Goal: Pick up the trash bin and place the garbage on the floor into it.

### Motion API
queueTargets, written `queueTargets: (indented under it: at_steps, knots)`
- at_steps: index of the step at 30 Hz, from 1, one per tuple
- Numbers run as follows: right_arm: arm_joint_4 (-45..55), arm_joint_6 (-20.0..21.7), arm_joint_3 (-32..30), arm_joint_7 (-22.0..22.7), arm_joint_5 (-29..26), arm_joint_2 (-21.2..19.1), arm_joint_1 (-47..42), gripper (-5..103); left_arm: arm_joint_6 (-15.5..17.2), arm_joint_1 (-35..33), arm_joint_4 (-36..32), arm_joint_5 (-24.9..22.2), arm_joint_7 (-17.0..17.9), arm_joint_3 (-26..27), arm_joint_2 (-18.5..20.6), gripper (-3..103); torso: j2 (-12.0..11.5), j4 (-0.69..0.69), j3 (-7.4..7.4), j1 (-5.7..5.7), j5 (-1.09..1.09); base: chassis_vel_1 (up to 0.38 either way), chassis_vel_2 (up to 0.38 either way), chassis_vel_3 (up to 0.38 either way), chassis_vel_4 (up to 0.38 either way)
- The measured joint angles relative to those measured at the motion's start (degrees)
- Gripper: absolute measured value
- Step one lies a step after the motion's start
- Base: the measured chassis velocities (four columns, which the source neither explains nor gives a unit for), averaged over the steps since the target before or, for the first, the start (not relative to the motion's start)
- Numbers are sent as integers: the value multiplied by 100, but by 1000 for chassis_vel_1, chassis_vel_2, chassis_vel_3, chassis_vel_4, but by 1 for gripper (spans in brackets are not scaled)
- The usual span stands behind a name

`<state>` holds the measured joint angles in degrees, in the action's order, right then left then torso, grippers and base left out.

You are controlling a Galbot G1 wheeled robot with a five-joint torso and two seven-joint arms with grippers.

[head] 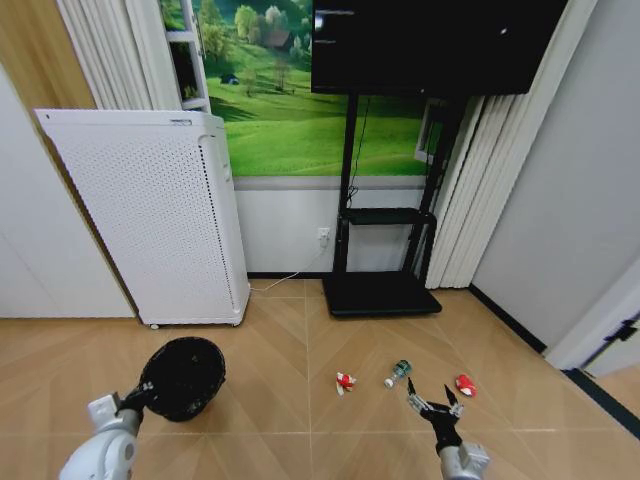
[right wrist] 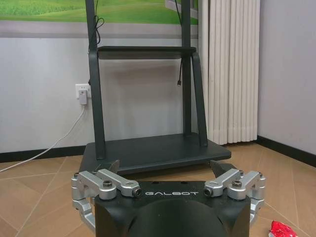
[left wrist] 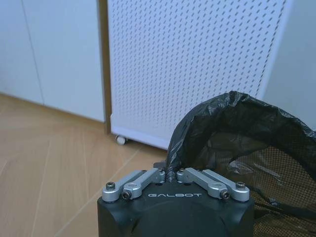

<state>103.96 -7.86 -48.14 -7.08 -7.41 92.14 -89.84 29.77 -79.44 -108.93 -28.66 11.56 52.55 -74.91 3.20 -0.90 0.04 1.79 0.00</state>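
1. Setting: herringbone wood floor (head: 300, 350) before a white perforated cabinet (head: 160, 210) and a black TV stand (head: 385, 290).
2. Left gripper (left wrist: 170, 174): jaws together, clamped on the liner-covered rim of the small black round mesh trash bin with black plastic liner (head: 183, 376). Bin at the robot's left, near the white cabinet, opening tipped toward the head camera; whether it is lifted off the floor cannot be told.
3. Right gripper (head: 432, 406): jaws spread wide, nothing between them, low over the floor between the small greenish bottle (head: 398, 373) and the red scrap (head: 465, 385), touching neither.
4. Remaining litter: red-and-white crumpled wrapper (head: 345, 381) on the floor left of the bottle, well apart from the bin.
5. Step in hand, as judged: bin secured; first garbage pick being lined up. No item in the bin yet.
6. Next move calls for: lowering the open jaws around one item, likely bottle or scrap, closing, then carrying across to the bin mouth.
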Motion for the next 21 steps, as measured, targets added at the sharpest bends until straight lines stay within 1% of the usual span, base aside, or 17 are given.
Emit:
queueTargets:
  at_steps: [1,4,5,6,7,8,9,10,11,12,13,14,15,18,19,20,21]
  knots:
    - [0,-12,6,32,-2,0,0,100,-107,49,23,28,-57,-27,52,4,0,0,0,0,0,0,0,0,0]
    - [2,-20,17,70,-7,0,3,100,-264,96,59,87,-156,-55,112,4,0,0,0,0,0,0,0,0,0]
    - [8,-25,25,90,-9,0,15,100,-419,124,91,158,-257,-72,158,4,0,0,0,0,0,0,0,0,0]
    - [24,-27,43,111,-13,0,37,100,-693,151,147,310,-431,-87,221,4,0,0,0,0,0,0,0,0,0]
    - [24,-27,43,111,-13,0,37,100,-693,151,147,310,-431,-87,221,4,0,0,0,0,0,0,0,0,0]
    - [36,-27,51,125,-20,0,48,100,-843,167,171,398,-547,-99,264,4,0,1,0,0,0,0,0,0,0]
    - [47,-27,55,132,-26,0,54,100,-906,174,179,427,-595,-107,282,4,0,2,0,0,0,0,0,0,0]
    - [74,-14,72,161,-38,0,73,100,-1131,196,203,499,-742,-145,336,4,0,2,0,0,0,0,0,0,0]
    - [74,-14,72,161,-38,0,73,100,-1131,196,203,499,-742,-145,336,4,0,2,0,0,0,0,0,0,0]
    - [116,52,101,241,-38,0,94,100,-1404,221,235,601,-916,-197,376,4,0,1,0,0,0,0,0,0,0]
    - [203,239,156,337,-37,0,126,100,-1784,268,316,785,-1092,-281,417,4,0,0,0,0,0,0,0,0,0]
    - [323,569,230,367,-38,-1,138,100,-2165,330,456,1003,-1268,-389,484,4,0,1,0,0,0,0,0,0,0]
    - [323,569,230,367,-38,-1,138,100,-2165,330,456,1003,-1268,-389,484,4,0,1,0,0,0,0,0,0,0]
    - [541,1346,505,242,-103,-7,139,100,-2931,549,861,1272,-1628,-624,680,4,0,1,0,0,1,0,0,0,0]
    - [541,1346,505,242,-103,-7,139,100,-2931,549,861,1272,-1628,-624,680,4,0,1,0,0,1,0,0,0,0]
    - [609,1690,578,-10,-213,-63,145,100,-3132,690,1034,1300,-1792,-716,743,4,0,2,0,0,-1,0,0,0,0]
    - [679,2104,690,-246,-494,-182,137,100,-3289,869,1161,1326,-1822,-792,771,4,0,0,0,0,-1,0,0,0,0]
